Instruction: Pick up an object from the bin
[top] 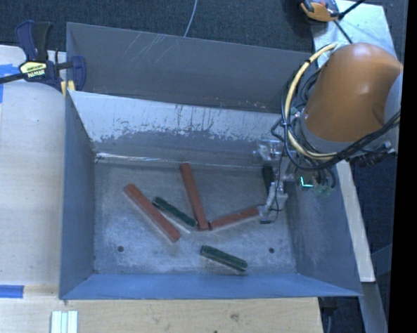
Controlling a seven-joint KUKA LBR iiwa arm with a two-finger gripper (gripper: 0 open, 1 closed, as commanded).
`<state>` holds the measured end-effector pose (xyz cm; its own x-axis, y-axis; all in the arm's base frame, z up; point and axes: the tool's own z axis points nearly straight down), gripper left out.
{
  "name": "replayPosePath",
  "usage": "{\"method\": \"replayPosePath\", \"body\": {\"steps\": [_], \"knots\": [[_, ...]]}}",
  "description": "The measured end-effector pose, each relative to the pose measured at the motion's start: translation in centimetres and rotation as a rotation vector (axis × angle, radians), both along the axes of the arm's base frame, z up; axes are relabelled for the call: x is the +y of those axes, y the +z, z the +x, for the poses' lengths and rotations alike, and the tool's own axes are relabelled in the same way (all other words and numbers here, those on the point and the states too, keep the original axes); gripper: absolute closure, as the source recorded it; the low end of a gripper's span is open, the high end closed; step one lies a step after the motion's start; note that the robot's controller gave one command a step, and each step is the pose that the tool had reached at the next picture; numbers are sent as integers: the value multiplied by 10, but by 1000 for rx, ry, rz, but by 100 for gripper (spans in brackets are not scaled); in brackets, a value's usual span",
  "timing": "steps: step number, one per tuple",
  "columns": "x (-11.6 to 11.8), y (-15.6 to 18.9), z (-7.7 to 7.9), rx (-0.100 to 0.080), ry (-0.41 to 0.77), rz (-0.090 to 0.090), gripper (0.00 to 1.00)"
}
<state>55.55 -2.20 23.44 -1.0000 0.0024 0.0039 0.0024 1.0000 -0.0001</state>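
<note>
My gripper (269, 214) reaches down at the right side of the bin floor, its fingertips at the right end of a reddish-brown bar (233, 219) that lies slanted toward the middle. That bar's left end meets a second reddish-brown bar (193, 195) running from the back toward the centre. A dark green bar (223, 258) lies just below and left of the gripper, near the front wall.
Another reddish-brown bar (151, 212) lies diagonally at the left of the floor, with a dark green bar (175, 212) beside it. The arm's orange cover and cables hang over the bin's right wall.
</note>
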Motion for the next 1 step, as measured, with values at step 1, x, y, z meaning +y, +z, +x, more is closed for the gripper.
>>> {"method": "replayPosePath", "body": {"steps": [1], "knots": [[0,4,2,-8,0,0,0]]}}
